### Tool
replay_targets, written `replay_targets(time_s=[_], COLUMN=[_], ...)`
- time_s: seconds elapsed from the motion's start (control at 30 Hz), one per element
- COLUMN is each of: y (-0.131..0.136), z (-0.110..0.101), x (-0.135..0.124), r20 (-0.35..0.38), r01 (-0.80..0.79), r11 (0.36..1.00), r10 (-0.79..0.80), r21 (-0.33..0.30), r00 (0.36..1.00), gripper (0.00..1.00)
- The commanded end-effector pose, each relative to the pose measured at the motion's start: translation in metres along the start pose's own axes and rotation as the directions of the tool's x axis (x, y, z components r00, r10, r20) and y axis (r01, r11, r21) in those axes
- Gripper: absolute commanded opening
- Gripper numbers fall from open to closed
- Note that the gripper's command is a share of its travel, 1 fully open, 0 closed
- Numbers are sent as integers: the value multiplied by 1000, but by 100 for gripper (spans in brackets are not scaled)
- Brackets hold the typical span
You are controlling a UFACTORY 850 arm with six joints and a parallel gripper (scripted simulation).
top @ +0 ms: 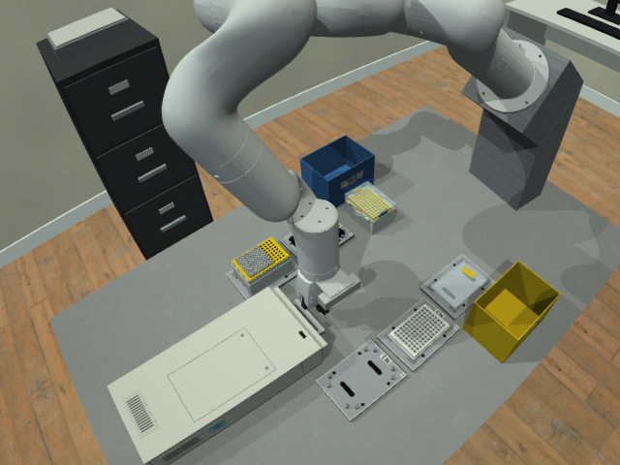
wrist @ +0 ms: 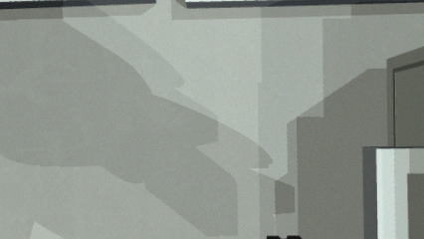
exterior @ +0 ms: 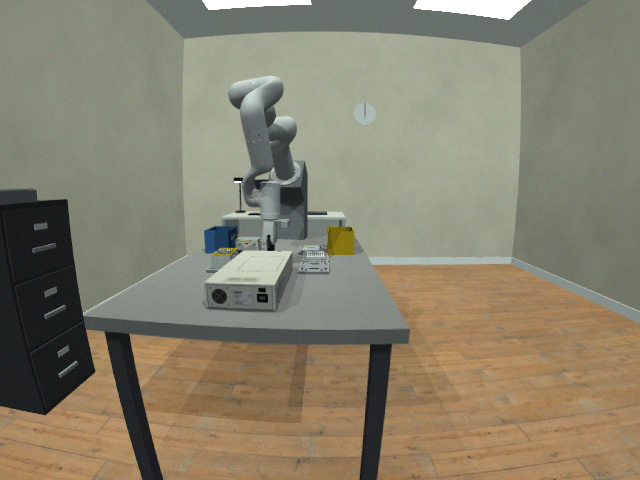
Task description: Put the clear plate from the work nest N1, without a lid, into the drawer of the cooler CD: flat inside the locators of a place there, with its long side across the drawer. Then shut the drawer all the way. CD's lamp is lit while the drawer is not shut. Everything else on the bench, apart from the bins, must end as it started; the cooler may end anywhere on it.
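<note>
The cream cooler CD (top: 215, 370) lies at the front left of the bench and also shows in the exterior view (exterior: 250, 281). Its drawer front (top: 302, 312) sits against the body, and the small lamp (top: 301, 334) on top looks dark. My gripper (top: 309, 306) is shut and empty, pointing down right at the drawer front, touching or nearly touching it. In the wrist view only the fingertips show at the bottom edge over the grey bench. An empty grey nest (top: 360, 379) with two slots lies right of the cooler. No clear plate is in view.
A white well plate (top: 419, 331) sits on a nest, and beyond it a nest holds a flat lid (top: 455, 285). A yellow bin (top: 511, 307) stands at the right and a blue bin (top: 337, 165) at the back. A yellow tip box (top: 260, 260) and a yellow-topped rack (top: 371, 204) flank the arm.
</note>
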State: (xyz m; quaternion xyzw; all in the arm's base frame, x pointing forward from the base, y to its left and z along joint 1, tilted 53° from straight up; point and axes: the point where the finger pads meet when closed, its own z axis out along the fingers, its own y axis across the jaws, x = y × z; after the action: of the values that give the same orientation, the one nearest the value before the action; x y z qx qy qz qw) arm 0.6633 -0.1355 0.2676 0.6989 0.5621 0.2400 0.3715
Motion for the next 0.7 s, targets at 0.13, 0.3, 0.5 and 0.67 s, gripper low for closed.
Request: replay_targets(time_s=[0.13, 0.3, 0.5, 0.67], y=[-15, -20, -30, -35], z=[0, 0, 0, 0], x=[0, 0, 0, 0], r20=[0, 0, 0, 0], r01=[0, 0, 0, 0], r11=[1000, 1000, 1000, 1000], r10=[0, 0, 0, 0], r21=[-1, -1, -1, -1], r00=[1000, 1000, 1000, 1000], gripper=[0, 0, 0, 0])
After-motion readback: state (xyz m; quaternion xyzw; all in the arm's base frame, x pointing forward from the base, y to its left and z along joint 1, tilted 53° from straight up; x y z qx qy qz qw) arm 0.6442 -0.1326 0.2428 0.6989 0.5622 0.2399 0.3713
